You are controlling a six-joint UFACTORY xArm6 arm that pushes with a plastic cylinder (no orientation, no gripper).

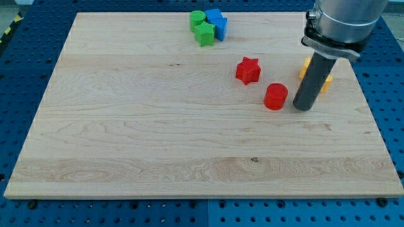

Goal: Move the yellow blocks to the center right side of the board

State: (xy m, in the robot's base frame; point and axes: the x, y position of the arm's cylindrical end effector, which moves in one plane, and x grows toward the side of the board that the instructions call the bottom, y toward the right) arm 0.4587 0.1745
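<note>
My tip (pixel 303 108) rests on the wooden board (pixel 126 126) near its right edge, just right of the red cylinder (pixel 275 96). It is a bare rod, gripping nothing. The yellow blocks (pixel 324 82) sit just behind the rod, partly hidden, shapes unclear.

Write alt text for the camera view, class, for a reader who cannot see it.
My tip rests on a wooden board, just right of a red cylinder and in front of partly hidden yellow blocks. A red star sits nearby; green blocks and blue blocks cluster at the view's top.
</note>
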